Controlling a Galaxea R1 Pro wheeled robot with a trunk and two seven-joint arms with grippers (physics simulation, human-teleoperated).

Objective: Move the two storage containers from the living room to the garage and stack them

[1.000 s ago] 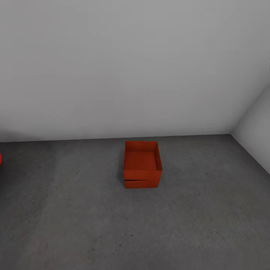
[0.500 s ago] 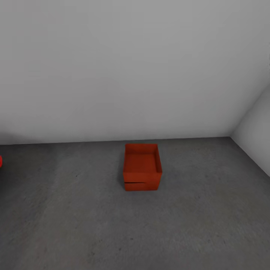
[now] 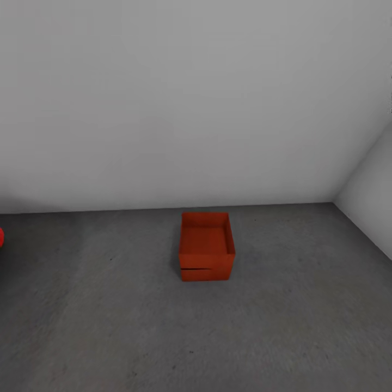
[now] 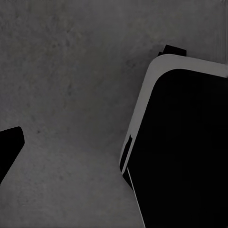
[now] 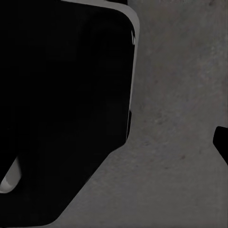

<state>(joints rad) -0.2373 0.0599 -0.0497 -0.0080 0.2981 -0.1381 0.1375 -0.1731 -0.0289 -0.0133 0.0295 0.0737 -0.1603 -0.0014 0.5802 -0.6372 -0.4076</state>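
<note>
Two stacked containers (image 3: 207, 247), seam barely visible

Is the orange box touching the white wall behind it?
Apart. In the head view a strip of grey floor lies between the box and the back wall.

Stacked containers (image 3: 207, 247) on floor (image 3: 109, 326), before wall (image 3: 163, 109)

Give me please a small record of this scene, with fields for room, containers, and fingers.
room: garage, dark grey concrete floor, plain white walls
containers: two orange-red storage containers, one stacked on the other, a dark seam across the front, open top empty
stack position: on the floor, close to the back wall
fingers: open and empty in the wrist views
</note>
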